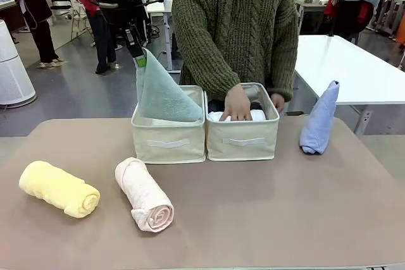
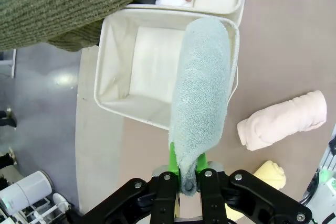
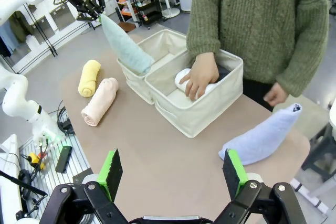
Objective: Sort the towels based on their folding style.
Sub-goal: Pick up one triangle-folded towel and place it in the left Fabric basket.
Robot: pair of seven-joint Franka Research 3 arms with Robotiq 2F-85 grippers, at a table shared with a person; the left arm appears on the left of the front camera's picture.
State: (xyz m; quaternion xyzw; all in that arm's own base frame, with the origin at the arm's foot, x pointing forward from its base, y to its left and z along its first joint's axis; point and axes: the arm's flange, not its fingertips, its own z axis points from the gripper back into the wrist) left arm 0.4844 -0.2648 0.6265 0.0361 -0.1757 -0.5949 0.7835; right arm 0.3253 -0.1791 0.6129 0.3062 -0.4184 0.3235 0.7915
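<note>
1. The left end effector (image 2: 186, 174) is pinched shut on one end of the teal towel (image 1: 161, 96), so the cloth hangs down in a thick cone, narrow at the fingers and wider below.
2. The towel's lower end dips into the left bin (image 1: 168, 143), whose inside looks bare. I judge this bin is meant for folded cloths, with release the next step.
3. The right bin (image 1: 243, 140), touching the left one, holds a white roll (image 1: 256, 115) under a person's hand (image 1: 237, 104), so it is probably the bin for rolls.
4. A pink roll (image 1: 144, 195) and a yellow roll (image 1: 58, 188) lie on the near left of the surface (image 1: 253, 207), unsorted.
5. A blue towel (image 1: 319, 124) stands in a peak at the far right.
6. The right end effector (image 3: 172, 171) hovers spread wide, holding nothing.
</note>
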